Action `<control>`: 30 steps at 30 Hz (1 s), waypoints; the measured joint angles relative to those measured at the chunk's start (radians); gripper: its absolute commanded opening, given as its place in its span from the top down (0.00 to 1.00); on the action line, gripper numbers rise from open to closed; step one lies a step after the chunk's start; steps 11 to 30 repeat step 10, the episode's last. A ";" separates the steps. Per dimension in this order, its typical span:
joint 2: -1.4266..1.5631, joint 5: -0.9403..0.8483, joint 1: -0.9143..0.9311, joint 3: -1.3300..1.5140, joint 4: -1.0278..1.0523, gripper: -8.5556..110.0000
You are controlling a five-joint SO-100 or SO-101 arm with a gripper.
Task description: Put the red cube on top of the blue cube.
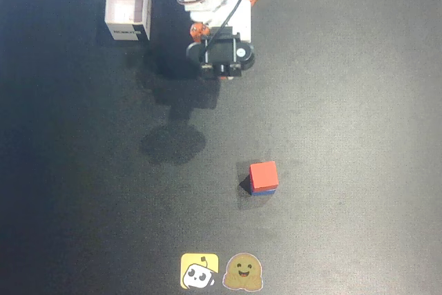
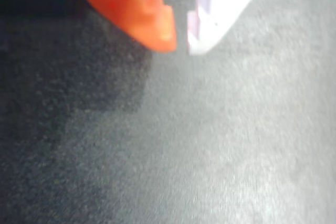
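Red cube (image 1: pixel 263 174) sits on the blue cube (image 1: pixel 265 191), lower right of middle in the overhead view. Gripper (image 2: pixel 181 43) is nearly closed and empty, far up top. Stacking looks done; nothing more seems needed.

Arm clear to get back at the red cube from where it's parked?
Probably yes. The red cube sits on the blue cube in open table, nothing between it and the gripper, folded near the base with fingertips nearly together. The white box stands off to the side.
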 measured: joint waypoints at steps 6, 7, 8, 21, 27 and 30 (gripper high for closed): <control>0.000 -0.008 -0.002 0.000 0.000 0.93; 0.000 -0.008 -0.002 0.000 0.000 0.93; 0.000 -0.008 -0.002 0.000 0.000 0.93; 0.000 -0.008 -0.002 0.000 0.000 0.93; 0.000 -0.008 -0.002 0.000 0.000 0.93; 0.000 -0.008 -0.002 0.000 0.000 0.93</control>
